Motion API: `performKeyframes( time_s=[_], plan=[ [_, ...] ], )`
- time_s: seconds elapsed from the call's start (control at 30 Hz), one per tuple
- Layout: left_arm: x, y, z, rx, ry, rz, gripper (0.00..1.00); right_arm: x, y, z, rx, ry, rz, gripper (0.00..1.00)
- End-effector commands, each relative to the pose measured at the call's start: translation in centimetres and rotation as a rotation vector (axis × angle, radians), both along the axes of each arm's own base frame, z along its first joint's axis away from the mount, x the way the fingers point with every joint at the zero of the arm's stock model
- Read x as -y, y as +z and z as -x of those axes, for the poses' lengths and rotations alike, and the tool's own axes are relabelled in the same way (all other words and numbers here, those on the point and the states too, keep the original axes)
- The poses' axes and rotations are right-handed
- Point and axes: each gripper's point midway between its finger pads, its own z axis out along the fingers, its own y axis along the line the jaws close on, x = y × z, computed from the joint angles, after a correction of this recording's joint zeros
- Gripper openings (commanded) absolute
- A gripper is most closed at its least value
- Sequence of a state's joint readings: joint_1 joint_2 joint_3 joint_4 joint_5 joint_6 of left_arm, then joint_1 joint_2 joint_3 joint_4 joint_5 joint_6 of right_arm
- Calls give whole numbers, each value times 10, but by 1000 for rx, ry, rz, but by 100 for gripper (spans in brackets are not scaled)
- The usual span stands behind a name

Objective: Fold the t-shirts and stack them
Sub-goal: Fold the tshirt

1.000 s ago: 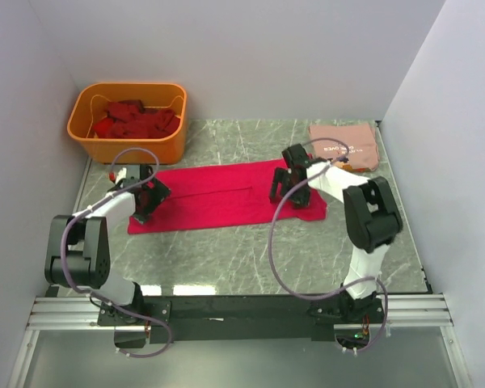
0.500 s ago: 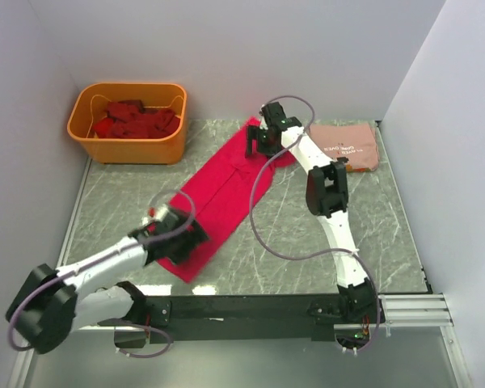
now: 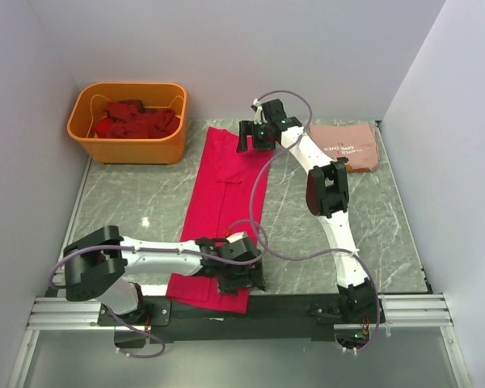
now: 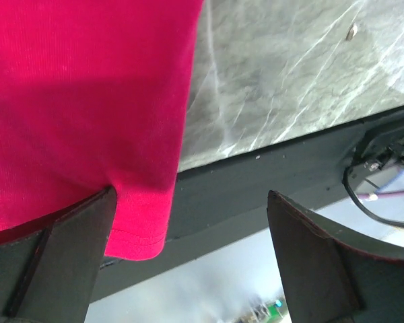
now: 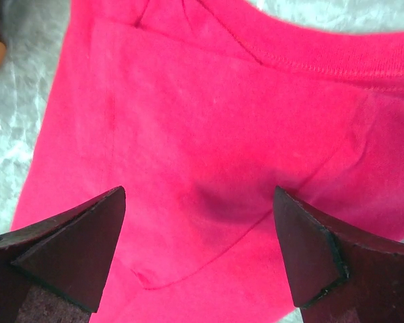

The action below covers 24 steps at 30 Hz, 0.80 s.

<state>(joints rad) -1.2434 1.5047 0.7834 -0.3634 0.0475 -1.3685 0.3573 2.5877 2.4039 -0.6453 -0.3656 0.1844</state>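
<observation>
The bright crimson-pink t-shirt (image 3: 226,202) lies folded into a long strip that runs from the back of the table to its near edge. My left gripper (image 3: 239,279) is at the strip's near end. In the left wrist view its jaws (image 4: 192,195) stand open, and the hem corner (image 4: 138,229) hangs over the table edge beside one finger (image 4: 74,242). My right gripper (image 3: 255,137) is at the far end, open just above the cloth below the collar (image 5: 303,60), with nothing between its jaws (image 5: 198,192). A folded salmon-pink t-shirt (image 3: 345,144) lies at the back right.
An orange tub (image 3: 128,147) stands at the back left with several dark red t-shirts (image 3: 137,120) in it. The black rail (image 3: 291,305) runs along the near edge, under the crimson hem. Grey walls close in the left, back and right.
The crimson strip has swung from a diagonal to nearly front-to-back. My left gripper has moved right along the near edge with its end. My right gripper has shifted slightly left.
</observation>
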Motion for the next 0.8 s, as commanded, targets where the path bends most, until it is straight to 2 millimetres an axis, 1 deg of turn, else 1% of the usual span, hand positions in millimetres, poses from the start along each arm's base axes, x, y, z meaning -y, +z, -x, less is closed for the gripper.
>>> performKeyframes(
  time_s=[0.0,0.03,0.1,0.13,0.17,0.2,0.23,0.27,0.3,0.33,0.37,0.4,0.43,0.47,0.5,0.53,0.57,0.6,0.63,0.67,0.7,0.73,0.77],
  plan=[
    [-4,2,-13,90,-17,-72,99,-2,36,-2,97,32,-8,96],
    [-1,14,-18,128,-21,-52,99,6,48,0,108,10,18,96],
    [-4,30,-26,179,-17,-50,100,13,52,12,79,-13,53,96],
    [-8,43,-34,242,-11,-48,99,15,77,17,115,-23,51,96],
    [-18,48,-38,266,1,-84,99,21,59,31,70,-52,81,96],
    [-25,53,-44,297,19,-95,99,17,64,40,77,-49,70,96],
    [-32,65,-52,344,59,-84,99,12,99,42,162,-45,20,96],
    [-42,66,-58,359,90,-102,99,12,83,58,117,-39,17,96],
    [-53,73,-62,373,118,-102,99,6,91,65,142,-24,2,96],
    [-72,70,-78,398,182,-137,99,9,96,81,142,-24,-9,96],
    [-83,70,-85,407,216,-148,99,5,101,90,143,-8,-29,96],
    [-95,77,-94,424,256,-131,99,4,104,99,144,-4,-37,96],
    [-117,71,-111,416,335,-156,99,-1,120,109,181,9,-54,96],
    [-128,70,-119,417,372,-151,99,1,103,124,142,12,-33,96],
    [-135,79,-128,442,419,-109,99,1,108,134,152,8,-19,96],
    [-155,71,-138,435,497,-128,99,-7,92,155,110,21,0,96],
    [-163,71,-143,442,530,-118,99,-8,85,166,92,20,14,96],
    [-170,77,-146,453,573,-94,99,-10,79,175,85,14,25,96],
    [-184,71,-150,451,617,-108,99,-18,65,200,39,25,29,96],
    [-190,71,-151,453,634,-114,99,-21,61,208,25,24,26,96],
    [-201,76,-153,471,692,-111,99,-24,57,215,13,18,25,96],
    [-213,72,-151,468,733,-144,99,-24,52,220,-4,0,36,96],
    [-217,74,-151,480,756,-136,99,-26,48,224,-17,-5,53,96]
  ],
)
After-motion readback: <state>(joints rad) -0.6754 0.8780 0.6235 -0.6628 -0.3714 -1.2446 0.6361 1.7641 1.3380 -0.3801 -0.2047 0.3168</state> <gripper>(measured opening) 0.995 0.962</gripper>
